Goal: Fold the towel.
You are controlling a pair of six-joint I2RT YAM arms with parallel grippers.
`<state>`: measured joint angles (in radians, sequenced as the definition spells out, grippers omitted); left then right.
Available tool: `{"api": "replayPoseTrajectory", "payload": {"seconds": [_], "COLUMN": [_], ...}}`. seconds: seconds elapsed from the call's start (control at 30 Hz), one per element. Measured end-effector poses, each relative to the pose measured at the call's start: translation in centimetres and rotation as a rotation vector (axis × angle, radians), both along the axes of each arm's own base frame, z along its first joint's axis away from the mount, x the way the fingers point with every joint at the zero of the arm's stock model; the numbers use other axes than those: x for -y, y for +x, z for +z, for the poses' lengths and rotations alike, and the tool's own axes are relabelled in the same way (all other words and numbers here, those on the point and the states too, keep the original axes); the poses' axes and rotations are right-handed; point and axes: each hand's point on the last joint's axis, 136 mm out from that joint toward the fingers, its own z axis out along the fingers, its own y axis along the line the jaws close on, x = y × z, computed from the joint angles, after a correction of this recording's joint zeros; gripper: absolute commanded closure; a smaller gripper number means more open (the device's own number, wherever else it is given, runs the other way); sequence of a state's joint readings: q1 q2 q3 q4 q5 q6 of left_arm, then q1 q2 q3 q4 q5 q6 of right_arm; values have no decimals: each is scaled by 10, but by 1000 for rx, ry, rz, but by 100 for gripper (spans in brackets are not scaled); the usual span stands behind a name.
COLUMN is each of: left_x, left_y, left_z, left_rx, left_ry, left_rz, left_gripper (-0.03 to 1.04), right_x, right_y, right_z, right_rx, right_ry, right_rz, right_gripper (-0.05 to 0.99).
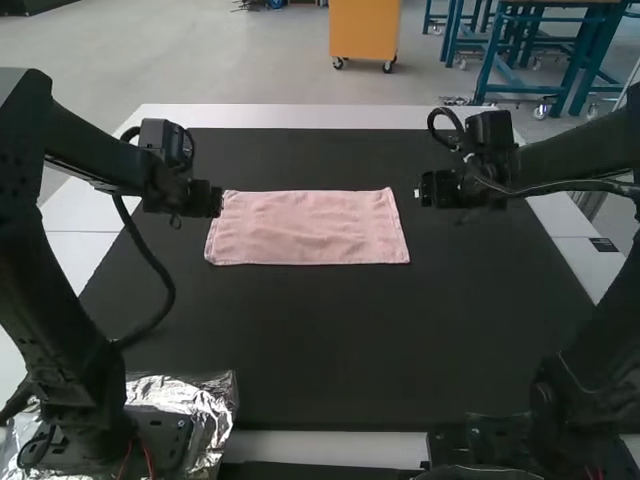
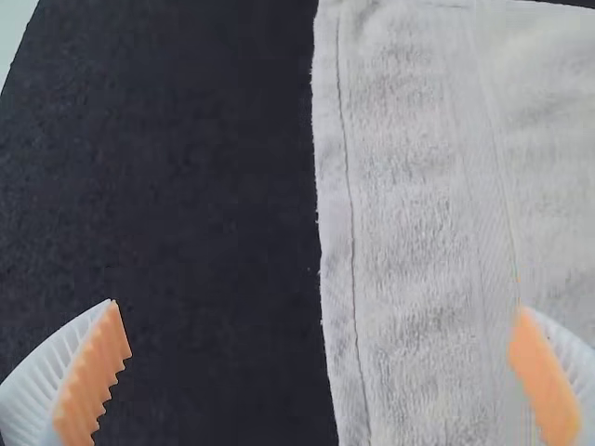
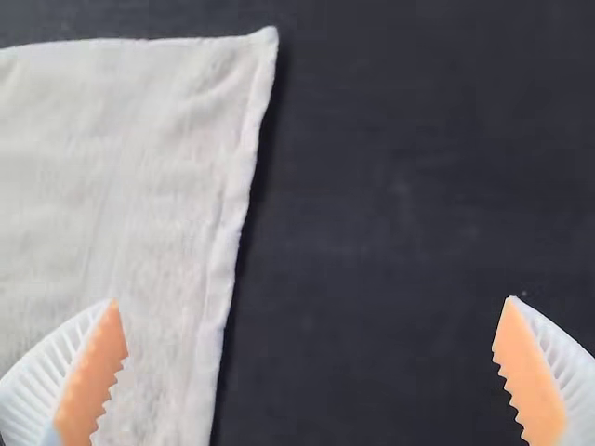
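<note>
While our L gripper [image 2: 318, 307] hangs w/ fingers apart at one short edge & our R gripper [image 3: 313, 300], also spread, at the other, the towel [image 1: 308, 228] lies flat below; prob. soft, light & floppy, so we'd pinch corners just off the mat [image 1: 300, 335].

In the high view the towel [image 1: 308, 230] lies upper centre on the mat [image 1: 330, 340] (itself on the table [image 1: 300, 115]), between the left gripper [image 1: 216, 200] and right gripper [image 1: 424, 190], while foil [image 1: 215, 405] lies lower left, around the left arm's base [image 1: 160, 442].
</note>
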<state>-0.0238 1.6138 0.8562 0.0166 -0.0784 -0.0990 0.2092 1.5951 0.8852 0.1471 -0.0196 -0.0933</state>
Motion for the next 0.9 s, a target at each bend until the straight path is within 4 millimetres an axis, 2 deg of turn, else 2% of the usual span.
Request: {"api": "replayPoseTrajectory", "payload": {"seconds": [0.17, 0.47, 0.63, 0.9], "left_x": [0, 0, -1, -1], "left_y": [10, 32, 46, 58], "left_z": [1, -13, -20, -46], "left_rx": [18, 27, 36, -12], "left_ry": [-4, -4, -2, 0], "left_rz": [3, 9, 16, 17], "left_gripper": [5, 5, 5, 5], "right_x": [-4, -12, -16, -23], "right_y": [18, 31, 44, 66], "right_z": [2, -48, -58, -73], "right_rx": [37, -45, -47, -60], "right_ry": [-14, -24, -21, -15], "right_rz": [19, 50, 54, 65], "right_gripper": [3, 3, 3, 3]}}
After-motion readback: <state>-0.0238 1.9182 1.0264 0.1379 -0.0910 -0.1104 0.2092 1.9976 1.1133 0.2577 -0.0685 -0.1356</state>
